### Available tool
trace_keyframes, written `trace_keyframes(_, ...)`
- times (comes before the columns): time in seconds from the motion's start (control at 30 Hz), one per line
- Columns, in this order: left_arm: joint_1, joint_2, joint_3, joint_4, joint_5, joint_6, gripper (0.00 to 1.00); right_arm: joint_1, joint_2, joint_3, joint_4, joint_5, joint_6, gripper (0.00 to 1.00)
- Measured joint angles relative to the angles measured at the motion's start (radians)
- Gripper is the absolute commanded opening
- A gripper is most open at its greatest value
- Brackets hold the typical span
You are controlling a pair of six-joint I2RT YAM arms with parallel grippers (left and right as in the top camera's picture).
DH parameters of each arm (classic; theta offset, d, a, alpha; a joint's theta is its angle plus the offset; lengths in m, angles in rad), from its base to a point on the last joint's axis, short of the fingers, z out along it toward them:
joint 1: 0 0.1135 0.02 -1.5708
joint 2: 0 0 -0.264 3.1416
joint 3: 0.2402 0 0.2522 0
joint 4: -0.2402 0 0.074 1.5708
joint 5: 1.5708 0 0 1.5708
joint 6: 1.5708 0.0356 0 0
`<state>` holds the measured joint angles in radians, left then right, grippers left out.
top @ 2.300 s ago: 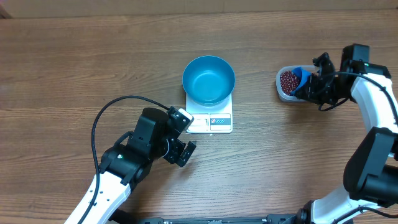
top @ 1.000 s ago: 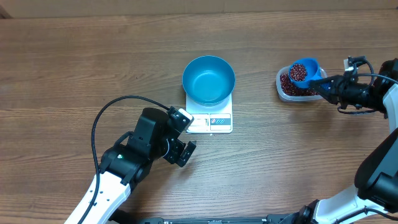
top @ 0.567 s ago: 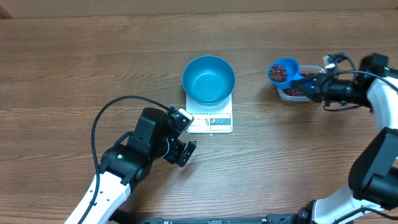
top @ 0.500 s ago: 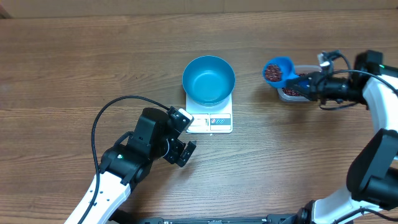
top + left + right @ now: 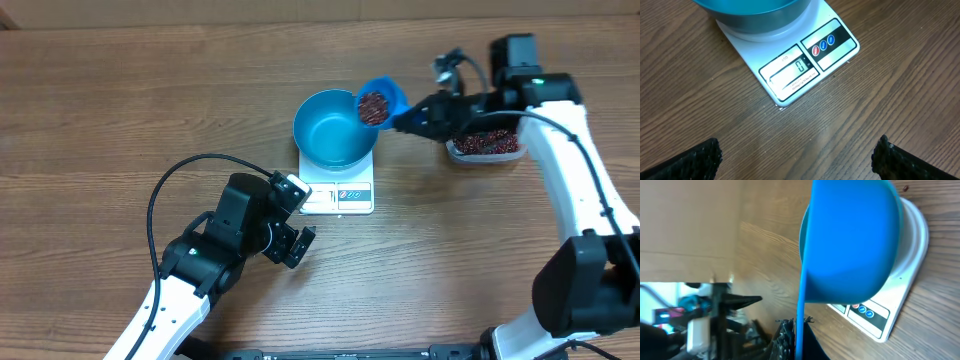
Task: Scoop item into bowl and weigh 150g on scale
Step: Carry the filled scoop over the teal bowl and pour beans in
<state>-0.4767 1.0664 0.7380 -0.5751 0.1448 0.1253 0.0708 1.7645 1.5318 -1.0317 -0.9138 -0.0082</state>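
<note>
The blue bowl (image 5: 330, 130) stands on the white scale (image 5: 340, 195), whose display (image 5: 790, 73) reads zero. My right gripper (image 5: 422, 113) is shut on the handle of a small blue scoop (image 5: 380, 103). The scoop holds dark red-brown beans (image 5: 373, 106) and hangs over the bowl's right rim. In the right wrist view the scoop's underside (image 5: 850, 240) fills the upper middle of the frame, with its thin handle (image 5: 801, 315) between my right gripper's (image 5: 801, 341) fingers. My left gripper (image 5: 296, 241) is held open above the table in front of the scale (image 5: 832, 42), nothing between its fingertips (image 5: 695, 159).
A clear plastic tub (image 5: 486, 145) with more beans sits on the table right of the scale, under my right arm. A black cable (image 5: 160, 195) loops over the left arm. The bowl's outer side shows at the top of the left wrist view.
My right arm has carried the filled scoop leftward from above the tub to the bowl's right rim. The left arm has not moved.
</note>
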Motion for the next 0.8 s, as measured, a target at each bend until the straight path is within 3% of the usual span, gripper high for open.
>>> trace_keyframes(0.37, 0.0, 0.0, 0.0, 0.0, 0.0, 0.0, 0.99, 0.216, 0.0, 0.012, 0.07, 0.328, 0.061, 0.04)
trace_keyframes(0.8, 0.0, 0.0, 0.0, 0.0, 0.0, 0.0, 1.0, 0.509, 0.0, 0.05, 0.089, 0.957, 0.071, 0.04)
